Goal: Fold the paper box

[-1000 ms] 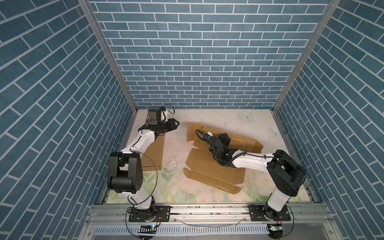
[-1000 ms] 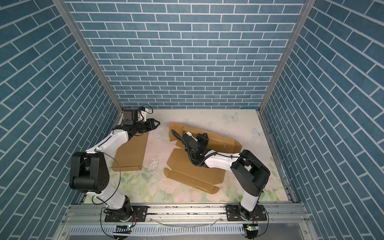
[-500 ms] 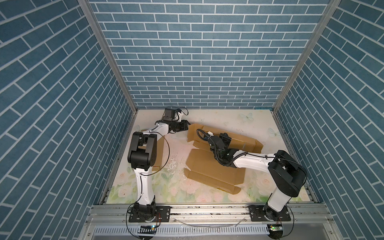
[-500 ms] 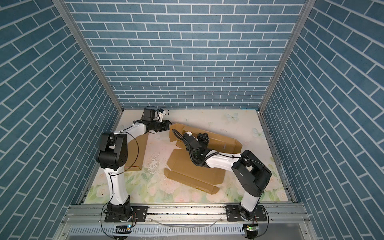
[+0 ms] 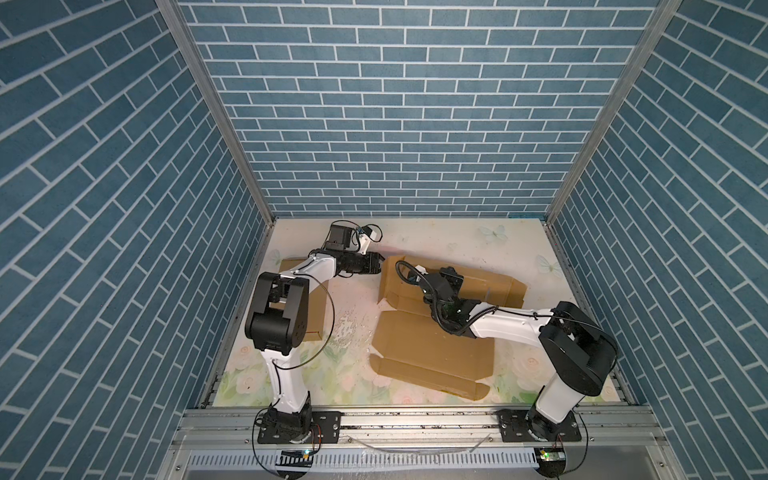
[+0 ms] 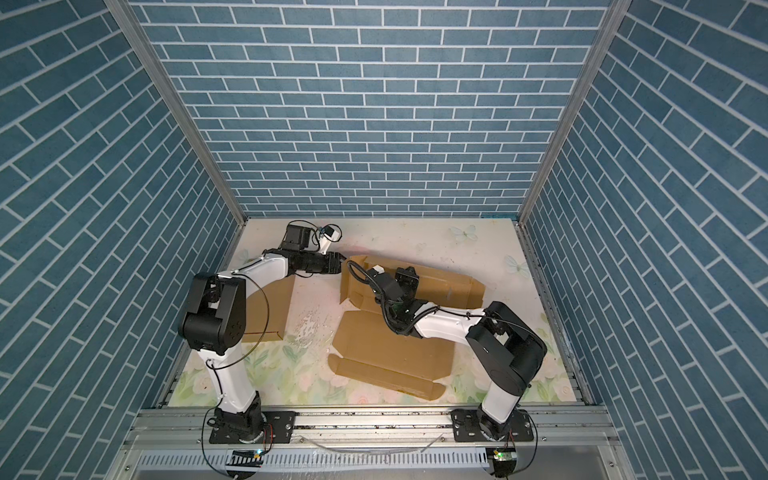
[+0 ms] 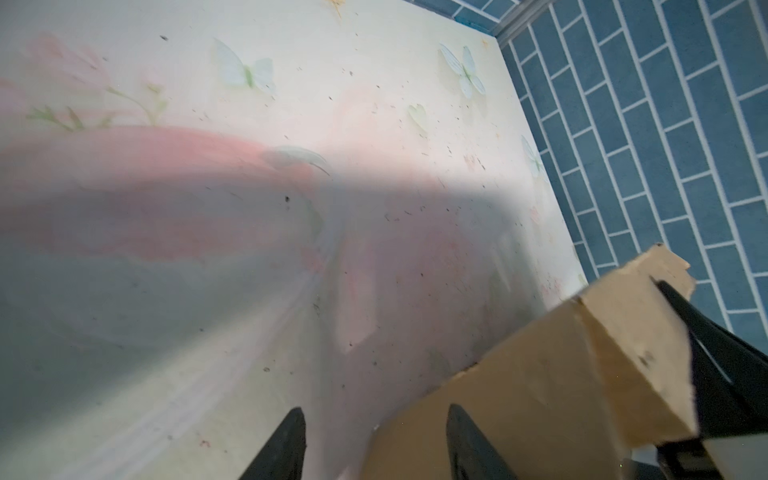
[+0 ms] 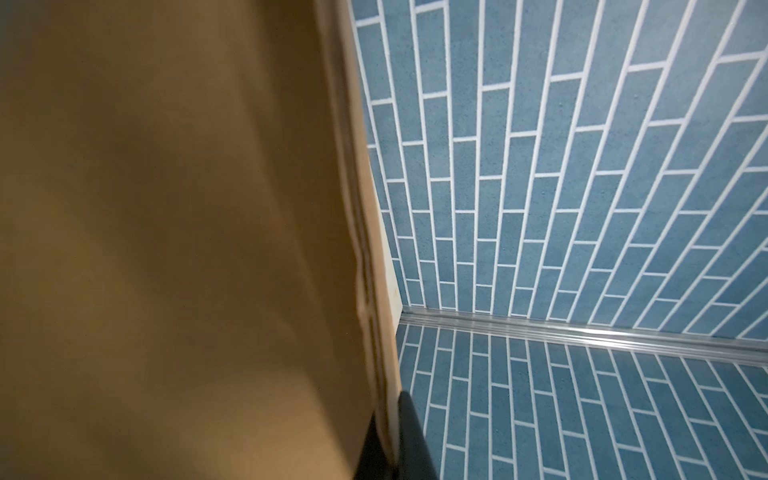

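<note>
In both top views the paper box [image 5: 432,353] lies right of the spare sheet [image 5: 316,309], long axis seemingly running away from it, and could buckle if we yank. Left wrist view: our left gripper [image 7: 374,415] stands spread beside its corner. Right wrist view: our right gripper [image 8: 392,419] pinches its raised panel edge

Floral table [image 5: 436,245] with paper box [image 5: 432,353] and flat cardboard sheet [image 6: 278,303]

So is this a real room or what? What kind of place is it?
Probably a robot test booth, not a real room: blue brick-print panels box in a flowery table, two robot arms are bolted to a metal rail, and an unfolded cardboard box lies there.
</note>
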Robot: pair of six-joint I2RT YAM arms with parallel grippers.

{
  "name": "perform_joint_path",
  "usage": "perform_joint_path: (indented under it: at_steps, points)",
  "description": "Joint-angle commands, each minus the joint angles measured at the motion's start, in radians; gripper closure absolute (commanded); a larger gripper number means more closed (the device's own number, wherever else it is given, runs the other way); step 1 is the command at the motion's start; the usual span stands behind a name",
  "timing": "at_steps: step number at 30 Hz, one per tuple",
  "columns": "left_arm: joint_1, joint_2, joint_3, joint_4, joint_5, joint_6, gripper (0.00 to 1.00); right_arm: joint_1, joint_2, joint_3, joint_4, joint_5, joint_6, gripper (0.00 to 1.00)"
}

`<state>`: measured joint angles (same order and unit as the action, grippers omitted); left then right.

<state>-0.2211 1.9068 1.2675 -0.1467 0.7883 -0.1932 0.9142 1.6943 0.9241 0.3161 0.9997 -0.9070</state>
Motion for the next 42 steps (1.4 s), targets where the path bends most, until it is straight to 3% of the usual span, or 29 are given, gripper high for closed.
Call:
perform_joint_path:
  at_steps: [1, 8, 15, 33, 42]
  points:
    - [-0.025, -0.040, -0.041, 0.003, 0.049, -0.003, 0.45, 0.002, -0.023, -0.025, 0.040, -0.020, -0.011, 1.00]
    - [-0.027, -0.071, -0.084, 0.014, 0.018, -0.025, 0.44, 0.004, -0.030, -0.033, 0.054, -0.007, -0.025, 1.00]
    - [-0.031, -0.155, -0.185, 0.080, 0.017, -0.051, 0.37, 0.003, -0.043, -0.055, 0.069, -0.001, -0.029, 1.00]
    - [-0.110, -0.153, -0.230, 0.079, 0.021, 0.056, 0.35, 0.004, -0.040, -0.053, 0.051, -0.030, -0.027, 1.00]
    - [-0.118, -0.141, -0.265, 0.290, -0.150, 0.012, 0.40, 0.005, -0.043, -0.050, 0.037, -0.038, -0.023, 1.00]
